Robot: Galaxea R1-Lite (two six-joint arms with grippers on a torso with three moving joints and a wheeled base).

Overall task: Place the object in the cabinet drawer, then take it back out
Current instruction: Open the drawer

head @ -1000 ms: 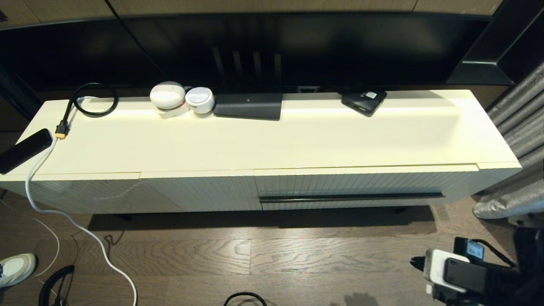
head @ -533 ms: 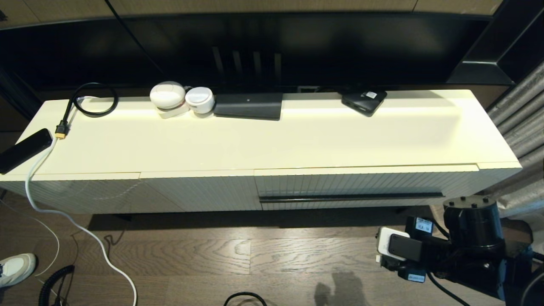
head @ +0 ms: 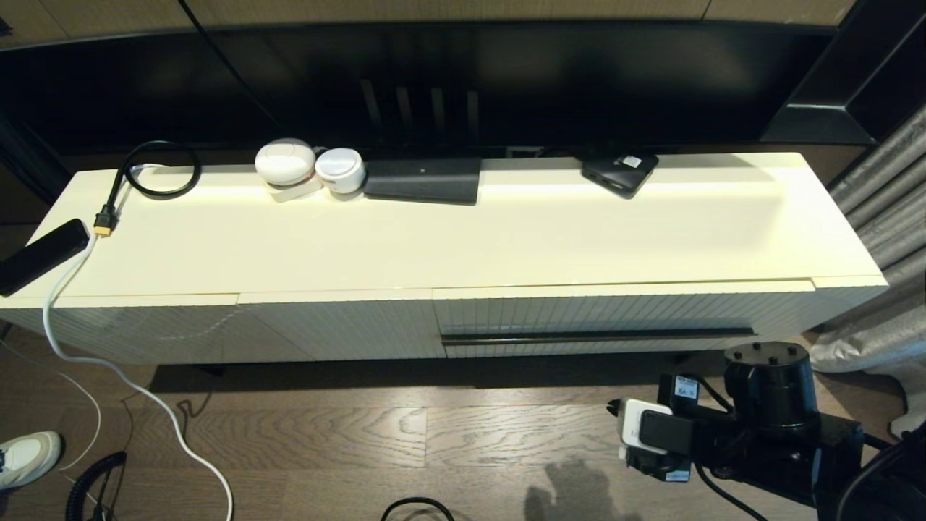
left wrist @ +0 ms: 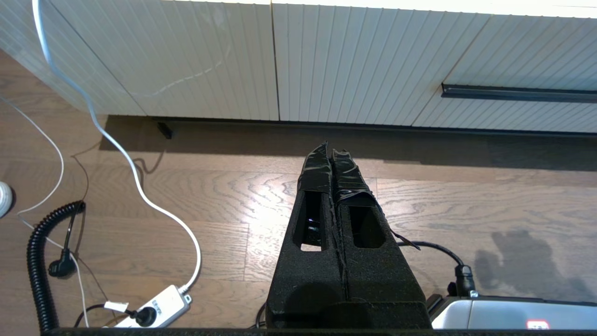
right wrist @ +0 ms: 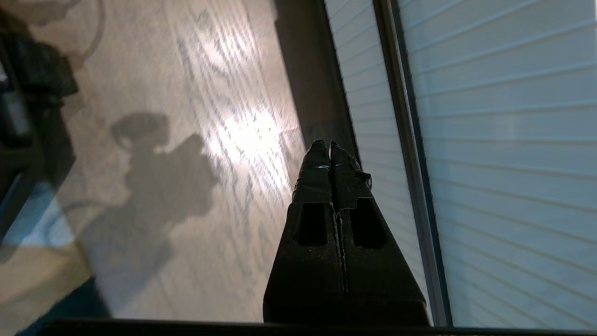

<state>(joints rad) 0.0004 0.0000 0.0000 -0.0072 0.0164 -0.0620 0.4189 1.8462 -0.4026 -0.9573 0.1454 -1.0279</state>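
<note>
Since a second ago the right arm has come up from the lower right corner of the head view and swung toward the cabinet; its right gripper [right wrist: 330, 148] now points at the floor strip just before the ribbed front, fingers pressed together and carrying nothing. That pose reads as an approach to the handle [head: 597, 336], not yet a contact.

The cabinet drawer [head: 622, 318] stands fully closed, flush with the neighbouring plain ribbed panels. Its front is cream-white with fine vertical ribs; the handle is a long, thin, matte black bar, suited to hooking from below.

The left gripper [left wrist: 331, 151] hangs low over the wood-grain floor, closed and empty, evidently parked.

Which item is the object cannot be told; two rounded white devices [head: 309, 168] and a flat black box [head: 423, 181] sit at the back edge of the smooth cabinet top [head: 506, 239].
</note>
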